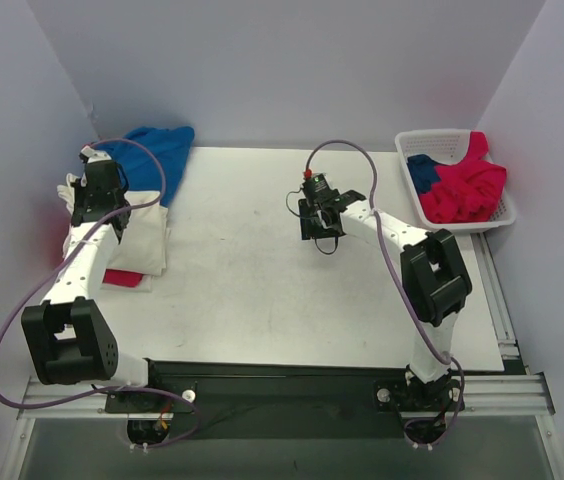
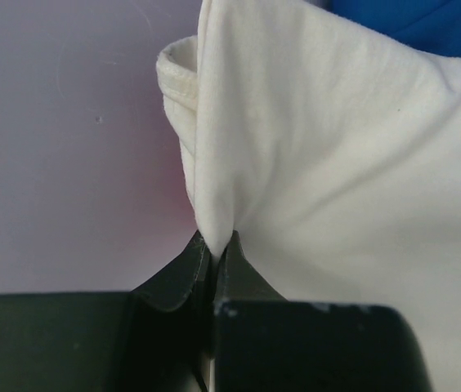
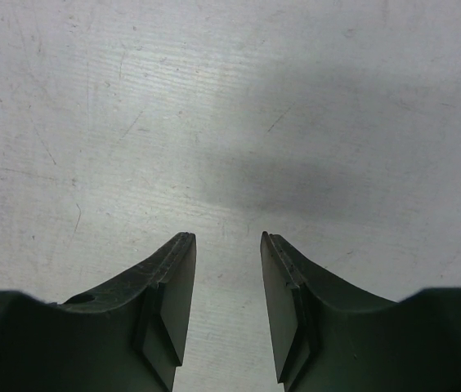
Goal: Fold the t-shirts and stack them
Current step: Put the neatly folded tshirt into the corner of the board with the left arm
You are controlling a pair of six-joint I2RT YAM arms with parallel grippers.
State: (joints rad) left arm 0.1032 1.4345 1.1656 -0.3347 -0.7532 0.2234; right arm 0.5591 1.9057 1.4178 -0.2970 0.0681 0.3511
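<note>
Tabletop [image 1: 262,290]: lying matte white, finely scratched.
Cream t-shirt [image 2: 337,163]: bunching soft, creased, at left edge.
Left gripper [image 2: 214,245]: pinching cream fold tight.
Right gripper [image 3: 228,245]: hanging parted, holding nothing.

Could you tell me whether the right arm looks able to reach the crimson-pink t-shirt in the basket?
Probably yes: the right gripper is open and empty over the table, and the crimson-pink t-shirt lies uncovered in the open-topped basket on its side, with nothing between.
</note>
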